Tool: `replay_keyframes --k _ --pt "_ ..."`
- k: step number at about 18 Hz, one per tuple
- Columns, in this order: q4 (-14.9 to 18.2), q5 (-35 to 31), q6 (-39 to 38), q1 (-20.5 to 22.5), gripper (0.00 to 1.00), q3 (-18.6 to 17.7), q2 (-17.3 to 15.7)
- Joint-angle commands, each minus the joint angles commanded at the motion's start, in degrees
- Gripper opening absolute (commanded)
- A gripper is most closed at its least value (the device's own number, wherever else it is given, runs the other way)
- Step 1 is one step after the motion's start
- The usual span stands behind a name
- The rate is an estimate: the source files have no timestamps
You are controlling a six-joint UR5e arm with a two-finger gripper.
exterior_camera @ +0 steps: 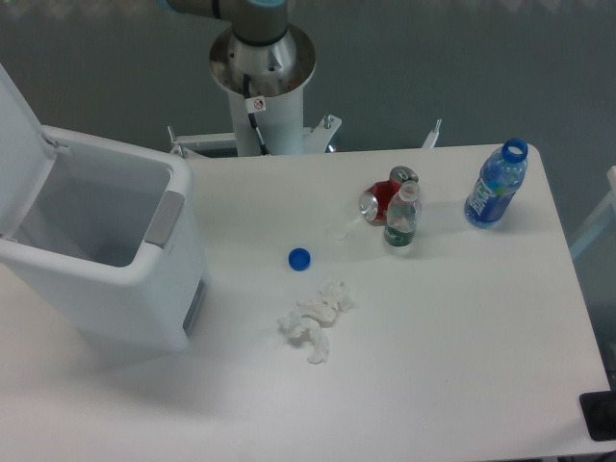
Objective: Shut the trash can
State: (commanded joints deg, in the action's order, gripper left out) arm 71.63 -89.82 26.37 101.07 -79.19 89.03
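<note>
At left, trash can [115, 279] open, lid [17, 144] cropped by frame, gripper out of view

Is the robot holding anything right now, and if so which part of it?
That cannot be told: only the arm's base shows, and the gripper is out of frame. The trash can stands open with nothing gripping it or its lid.
</note>
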Motion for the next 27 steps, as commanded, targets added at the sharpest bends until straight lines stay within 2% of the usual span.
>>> replay_keyframes --k 13,20,27 --pt "-0.2 -7.2 -4.0 0.9 0.00 -0.3 -0.6" --pt "-1.5 -6.9 -4.4 6.2 0.00 -1.1 0.9" --pt "-1.6 -6.0 -3.8 9.8 0.00 -3.0 1.2"
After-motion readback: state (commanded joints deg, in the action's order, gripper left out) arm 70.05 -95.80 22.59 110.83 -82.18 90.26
